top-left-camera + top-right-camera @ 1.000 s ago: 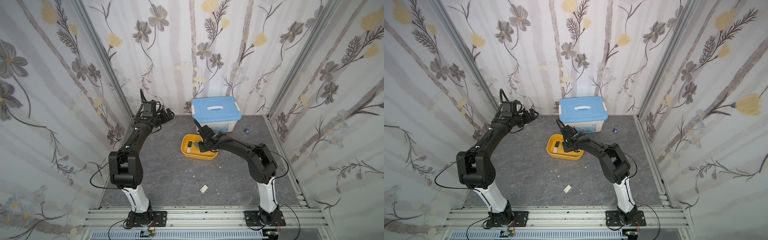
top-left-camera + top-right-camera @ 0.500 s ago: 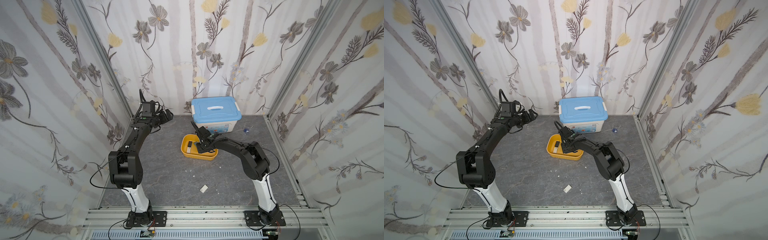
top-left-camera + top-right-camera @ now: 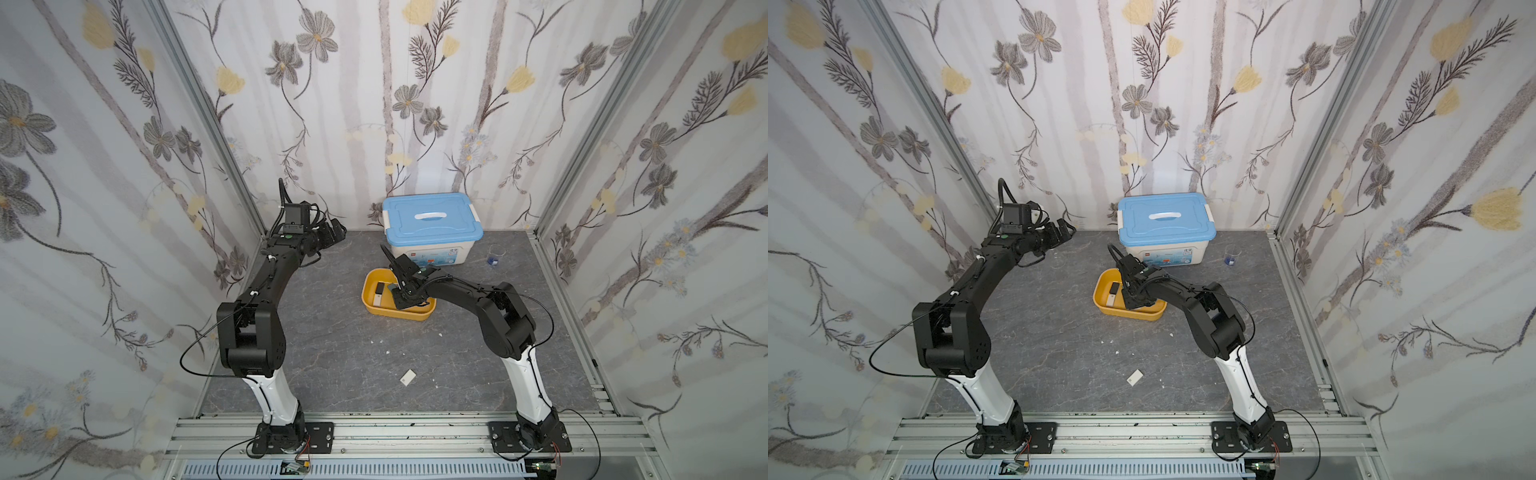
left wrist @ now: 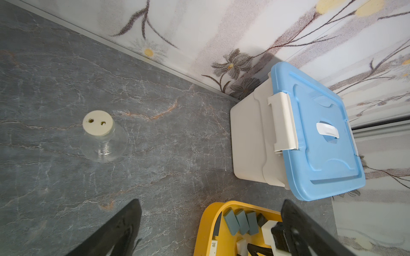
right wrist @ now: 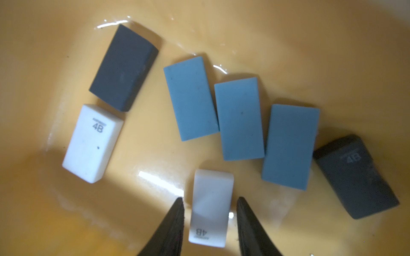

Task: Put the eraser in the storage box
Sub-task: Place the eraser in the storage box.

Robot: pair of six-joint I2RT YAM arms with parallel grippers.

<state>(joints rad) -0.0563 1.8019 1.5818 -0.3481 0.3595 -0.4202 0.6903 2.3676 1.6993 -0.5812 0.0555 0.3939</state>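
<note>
Taking twelve o'clock as toward the back wall [image 3: 353,124] in both top views, the storage box [image 3: 415,314] sits near the middle of the table [image 3: 332,353]. The lidded bin [image 3: 432,220] stands just behind it at twelve to one o'clock, against that wall. A beaker [image 3: 1230,255] stands at two o'clock and a flask [image 4: 99,135] at ten o'clock, both apart from the box. A loose eraser [image 3: 408,377] lies on the table at six o'clock. Seven erasers [image 5: 240,118] lie flat in the box, three of them side by side.

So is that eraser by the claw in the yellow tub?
In: white eraser lies on the storage box floor, right gripper open around it.
</note>
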